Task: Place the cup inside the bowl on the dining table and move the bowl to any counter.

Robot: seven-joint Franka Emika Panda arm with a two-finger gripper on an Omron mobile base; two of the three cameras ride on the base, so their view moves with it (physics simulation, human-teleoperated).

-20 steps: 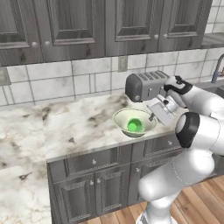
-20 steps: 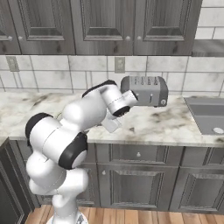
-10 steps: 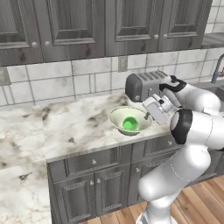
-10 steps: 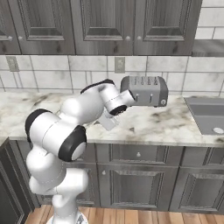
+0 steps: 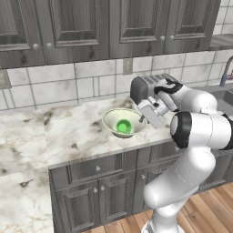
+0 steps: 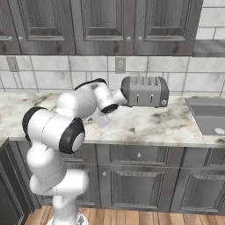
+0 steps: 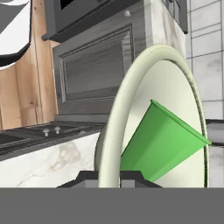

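Two task items are being held together above the counter [image 5: 77,136]: you are looking at the bowl [image 5: 124,122] with the cup [image 5: 123,126] resting inside it. In the left base view, the bowl is being carried above the veined marble worktop, near its front edge and just to the left of the toaster [image 5: 145,86], with the green cup showing at the centre of the bowl's hollow. The gripper [image 5: 144,117] is reaching in at the bowl's right-hand rim, and the arm is folding back from there toward the lower right of that view. In the hand view, you are seeing the bowl's pale rim [image 7: 114,131] running up between the two dark finger tips [image 7: 89,176], one tip on each side of the wall, so the jaws are standing narrow and are pinching the bowl by its rim. In that same view the cup [image 7: 159,140] is lying against the bowl's inner surface with its open mouth pointing up and to the right of the picture; because the view is rolling with the hand, you cannot tell from it whether the cup is upright or tipped. In the right base view, the white arm is covering the bowl, and the toaster [image 6: 145,91] is standing against the pale tiled wall [image 6: 57,70], with the sink [image 6: 208,116] at the right end of the worktop. Dark panelled cabinets [image 5: 95,191] are running below the counter.
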